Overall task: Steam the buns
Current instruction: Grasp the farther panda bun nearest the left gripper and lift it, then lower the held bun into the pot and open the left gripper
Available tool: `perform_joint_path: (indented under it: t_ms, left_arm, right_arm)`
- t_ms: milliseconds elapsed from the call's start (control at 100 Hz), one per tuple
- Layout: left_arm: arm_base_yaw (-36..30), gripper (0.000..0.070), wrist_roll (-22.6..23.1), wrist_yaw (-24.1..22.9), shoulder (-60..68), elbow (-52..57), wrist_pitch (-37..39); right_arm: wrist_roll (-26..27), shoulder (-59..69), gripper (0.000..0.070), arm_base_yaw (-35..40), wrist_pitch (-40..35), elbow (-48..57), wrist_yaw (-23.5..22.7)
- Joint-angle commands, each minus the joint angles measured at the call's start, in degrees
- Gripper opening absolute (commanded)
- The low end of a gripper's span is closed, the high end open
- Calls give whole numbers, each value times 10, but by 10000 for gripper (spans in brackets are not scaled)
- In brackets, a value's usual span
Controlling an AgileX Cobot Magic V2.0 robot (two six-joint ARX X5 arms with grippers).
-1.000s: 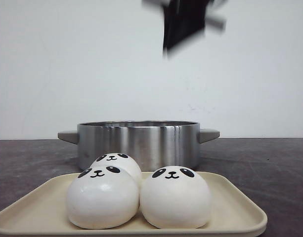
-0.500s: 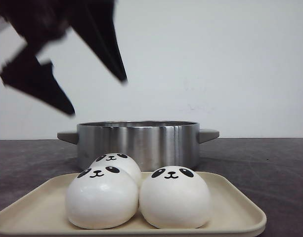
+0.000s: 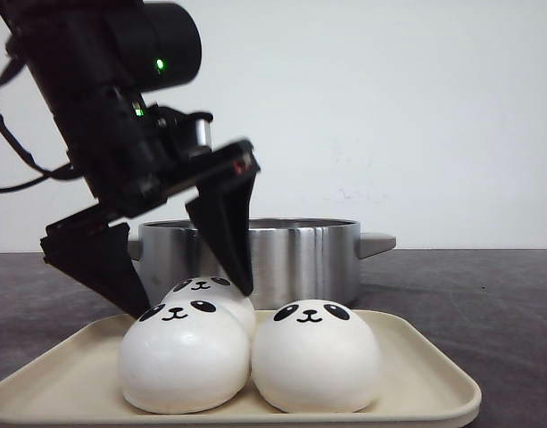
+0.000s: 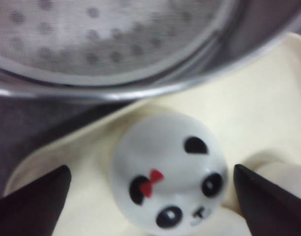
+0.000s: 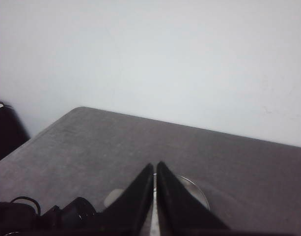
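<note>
The left gripper point(image 3: 188, 299) hangs over the back of the cream tray point(image 3: 425, 379) with its two black fingers point(image 3: 227, 234) spread wide apart, one on each side of the rear bun point(image 3: 212, 293). In the front view that bun sits between the fingertips, which reach down to about its upper half; whether either finger touches it cannot be told. The left wrist view shows the same thing from above: the bun point(image 4: 171, 177) lies in the gap between the two dark fingertips point(image 4: 32, 199), clear of both, its panda face and a small red bow showing. Two more buns stand at the front of the tray, the front left bun point(image 3: 185, 357) and the front right bun point(image 3: 317, 355), pressed side by side, with the rear bun just behind the left one and touching it. Behind the tray, close to its far edge, stands the steel pot point(image 3: 282, 254) with grey side handles; the wrist view shows a perforated steamer plate point(image 4: 111, 34) inside it. The tray and pot rest on a dark table point(image 3: 487, 303). The right gripper point(image 5: 154, 196) is seen only in its own wrist view, its fingers pressed together with nothing between them, held high above the table and away from the buns.
</note>
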Motion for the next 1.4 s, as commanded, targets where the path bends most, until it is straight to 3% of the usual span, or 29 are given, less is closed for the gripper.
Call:
perform_joint_path:
  t_ms: [0, 180, 290, 490, 660, 740, 880, 940, 1130, 1390]
  left_arm:
    - [-5, 559, -11, -11, 16, 8, 4]
    - [-5, 278, -11, -14, 26, 8, 12]
    - [-5, 0, -11, -14, 26, 8, 12]
    - [-6, 3, -9, 9, 6, 13, -20]
    - [-19, 3, -4, 41, -99, 14, -24]
    - [-21, 3, -9, 14, -163, 14, -4]
    - [-18, 3, -14, -116, -252, 14, 77]
    - [-10, 3, -6, -147, -269, 15, 118]
    - [39, 3, -3, -143, -246, 45, 157]
    - [77, 3, 19, -132, -105, 115, 156]
  right_arm:
    - [8, 5, 1, 6, 0, 9, 2]
    - [8, 5, 1, 6, -8, 9, 2]
    - [8, 5, 2, 6, -13, 9, 2]
    - [8, 6, 2, 6, -13, 9, 5]
    - [8, 6, 2, 6, -13, 9, 12]
    - [8, 6, 1, 6, -13, 9, 12]
    - [8, 6, 2, 6, -13, 9, 12]
    - [8, 6, 2, 6, -13, 9, 12]
    - [8, 9, 1, 6, -12, 9, 12]
    - [2, 20, 2, 6, -11, 8, 13]
